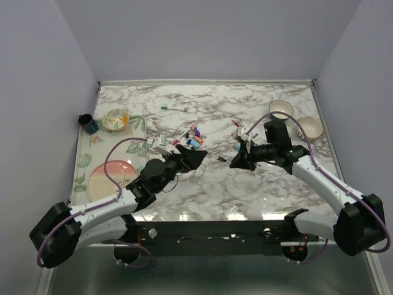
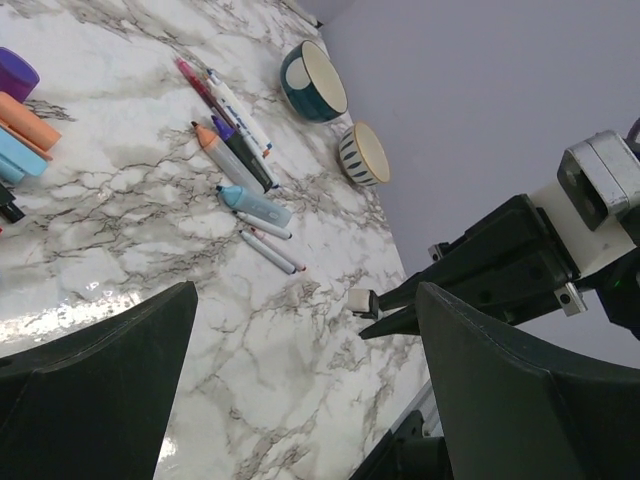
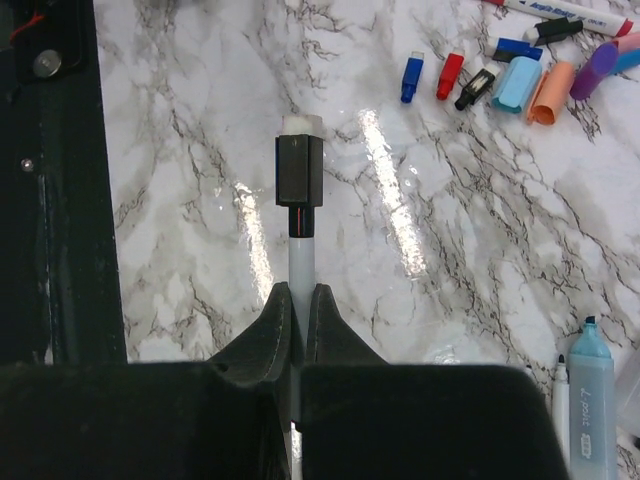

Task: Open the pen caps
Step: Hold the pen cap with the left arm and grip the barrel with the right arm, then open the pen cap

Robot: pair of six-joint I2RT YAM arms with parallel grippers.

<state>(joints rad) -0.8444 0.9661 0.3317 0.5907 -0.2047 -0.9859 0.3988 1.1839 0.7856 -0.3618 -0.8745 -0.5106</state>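
Observation:
My right gripper (image 3: 298,295) is shut on a thin white pen (image 3: 302,262) that points away from it. The pen's black cap (image 3: 299,170) is still on its far end. In the top view this gripper (image 1: 235,163) holds the cap (image 1: 221,158) out toward my left gripper (image 1: 198,157). The left gripper (image 2: 305,295) is wide open and empty, a short way from the capped tip (image 2: 365,300). Several loose caps lie on the marble: blue (image 3: 411,77), red (image 3: 450,75), black (image 3: 475,88), light blue (image 3: 516,82), orange (image 3: 551,92) and purple (image 3: 597,68).
Uncapped pens (image 2: 240,150) lie in a bunch behind the right gripper. Two bowls (image 1: 281,109) (image 1: 309,126) stand at the back right. A floral tray (image 1: 83,161) on the left holds a pink plate (image 1: 110,173), a yellow bowl (image 1: 115,119) and a blue cup (image 1: 88,123). A green pen (image 1: 174,109) lies at the back.

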